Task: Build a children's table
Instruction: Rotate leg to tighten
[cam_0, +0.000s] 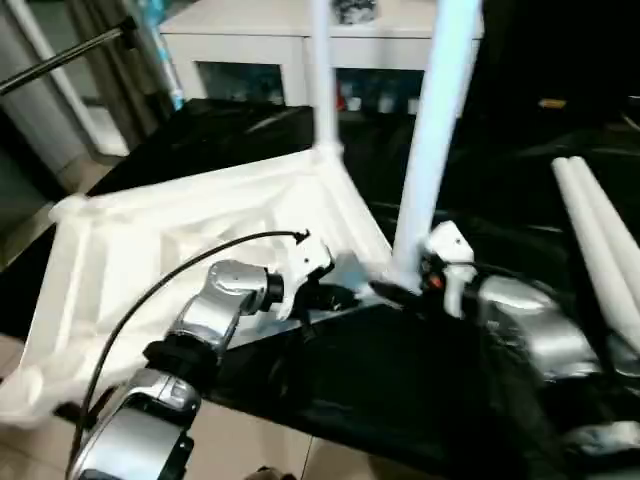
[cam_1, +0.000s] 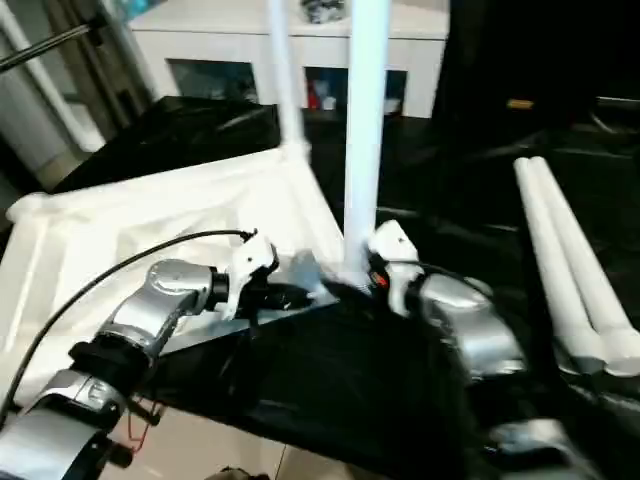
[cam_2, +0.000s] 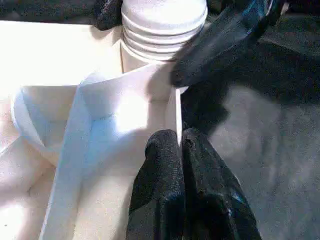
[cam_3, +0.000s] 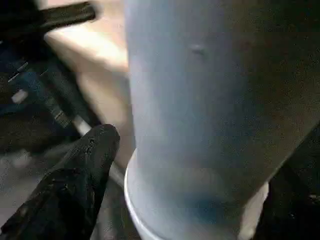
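Two legs stood socketed; my right gripper (cam_1: 352, 278) straddled the near leg (cam_1: 365, 130), spread, while my left gripper (cam_2: 181, 145) pinched the tabletop (cam_0: 150, 250) rim. Light, stiff, slippery plastic, I judged: best grasped low.

Home room — glass-door cabinet (cam_0: 300, 60)

White cabinet (cam_0: 250, 45) w/ glass doors, black table cover (cam_0: 400, 390), tiled floor (cam_0: 290, 455)

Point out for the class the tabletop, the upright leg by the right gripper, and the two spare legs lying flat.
tabletop (cam_0: 150, 230), left eye view, ribbed underside.
upright leg (cam_0: 430, 140), left eye view, mid shaft.
spare legs (cam_1: 565, 250), right eye view, middle of the pair.
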